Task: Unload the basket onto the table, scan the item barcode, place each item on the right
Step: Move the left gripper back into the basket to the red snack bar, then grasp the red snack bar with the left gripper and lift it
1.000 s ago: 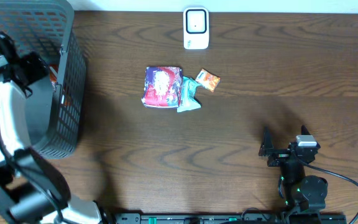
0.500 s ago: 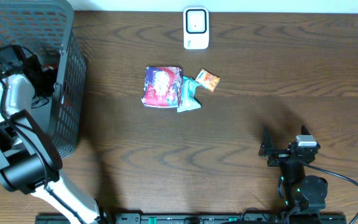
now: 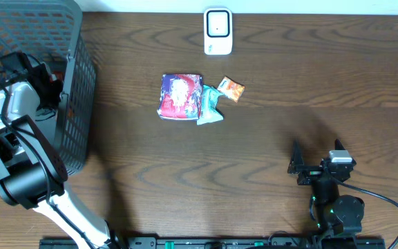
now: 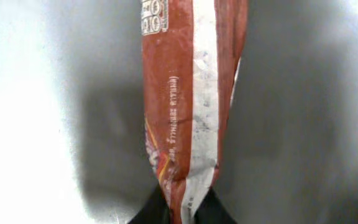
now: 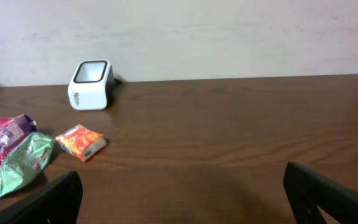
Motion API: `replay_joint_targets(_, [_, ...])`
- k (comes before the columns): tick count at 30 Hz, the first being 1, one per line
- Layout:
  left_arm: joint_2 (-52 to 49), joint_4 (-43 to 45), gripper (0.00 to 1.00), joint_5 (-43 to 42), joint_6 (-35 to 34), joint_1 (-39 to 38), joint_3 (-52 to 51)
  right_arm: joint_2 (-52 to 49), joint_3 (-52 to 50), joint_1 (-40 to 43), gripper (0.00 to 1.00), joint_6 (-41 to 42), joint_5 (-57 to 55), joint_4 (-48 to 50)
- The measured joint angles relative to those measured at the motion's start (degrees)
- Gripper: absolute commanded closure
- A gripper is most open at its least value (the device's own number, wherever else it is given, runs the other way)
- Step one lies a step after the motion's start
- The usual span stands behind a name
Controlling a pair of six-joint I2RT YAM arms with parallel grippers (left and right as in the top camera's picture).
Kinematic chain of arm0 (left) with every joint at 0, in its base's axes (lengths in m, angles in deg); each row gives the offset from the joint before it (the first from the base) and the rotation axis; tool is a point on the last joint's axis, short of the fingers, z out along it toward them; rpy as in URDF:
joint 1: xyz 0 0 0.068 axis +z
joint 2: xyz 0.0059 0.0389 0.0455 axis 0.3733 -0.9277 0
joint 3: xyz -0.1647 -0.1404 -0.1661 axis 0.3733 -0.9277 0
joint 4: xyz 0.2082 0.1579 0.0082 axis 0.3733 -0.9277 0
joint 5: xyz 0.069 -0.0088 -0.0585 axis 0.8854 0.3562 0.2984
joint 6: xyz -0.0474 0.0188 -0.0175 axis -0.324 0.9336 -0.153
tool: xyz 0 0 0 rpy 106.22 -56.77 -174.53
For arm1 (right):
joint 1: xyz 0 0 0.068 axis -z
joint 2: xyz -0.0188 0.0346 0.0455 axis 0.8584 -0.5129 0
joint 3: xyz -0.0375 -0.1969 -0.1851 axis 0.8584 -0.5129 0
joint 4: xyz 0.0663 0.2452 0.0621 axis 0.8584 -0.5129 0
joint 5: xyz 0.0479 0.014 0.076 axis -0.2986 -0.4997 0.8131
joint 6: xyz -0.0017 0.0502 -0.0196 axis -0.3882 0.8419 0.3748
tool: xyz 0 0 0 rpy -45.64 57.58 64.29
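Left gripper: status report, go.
Left gripper shut on red packet inside basket. Right gripper open, holding nothing. Basket wall between packet and scanner.

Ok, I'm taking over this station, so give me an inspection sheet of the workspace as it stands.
Surface: dark wood table.
Job's things: white scanner at the far edge; red packet inside the grey basket on the left.
Clutter: purple pack mid-table, green pack touching it, orange packet next to that.
Grippers: left gripper shut on the red packet; right gripper open, empty, near the front edge.
Cables: black cable by the right arm's base.
Surroundings: pale wall behind the table.
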Motion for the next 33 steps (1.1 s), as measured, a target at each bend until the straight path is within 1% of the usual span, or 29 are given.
replay_joint_targets(5, [1.38, 3.13, 0.93, 0.02, -4.55, 0.02, -0.04, 0.0, 0.0, 0.0, 0.01, 0.0, 0.0, 0.0])
replay_joint_targets(7, [5.11, 5.03, 0.93, 0.0, -7.65, 0.02, -0.07, 0.0, 0.0, 0.0, 0.01, 0.0, 0.0, -0.02])
replay_joint_targets(8, [6.01, 5.33, 0.93, 0.0, -8.15, 0.02, -0.07, 0.0, 0.0, 0.0, 0.01, 0.0, 0.0, -0.02])
replay_joint_targets(11, [14.86, 8.02, 0.93, 0.0, -10.58, 0.02, -0.07, 0.0, 0.0, 0.0, 0.01, 0.0, 0.0, 0.02])
replay_joint_targets(15, [29.07, 12.09, 0.93, -0.11, -14.67, 0.02, 0.2, 0.0, 0.0, 0.0, 0.01, 0.0, 0.0, 0.0])
replay_joint_targets(18, [37.73, 12.83, 0.93, -0.2, -17.4, 0.02, 0.66, 0.0, 0.0, 0.0, 0.01, 0.0, 0.0, 0.0])
replay_joint_targets(20, [42.01, 11.85, 0.93, -0.22, -19.17, 0.0, 0.85, 0.0, 0.0, 0.0, 0.01, 0.0, 0.0, 0.0])
replay_joint_targets(23, [46.21, 7.56, 0.93, -1.84, -22.64, -0.39, 0.9, 0.0, 0.0, 0.0, 0.01, 0.0, 0.0, 0.0])
replay_joint_targets(26, [48.06, 3.23, 0.93, -7.37, -25.53, -2.47, 0.9, 0.0, 0.0, 0.0, 0.01, 0.0, 0.0, -0.02])
replay_joint_targets(29, [48.02, -0.85, 0.93, -14.19, -26.97, -7.76, 0.79, 0.0, 0.0, 0.0, 0.01, 0.0, 0.0, 0.0])
replay_joint_targets(33, [46.64, -4.04, 0.93, -18.8, -27.89, -17.81, -0.24, 0.0, 0.0, 0.0, 0.01, 0.0, 0.0, -0.02])
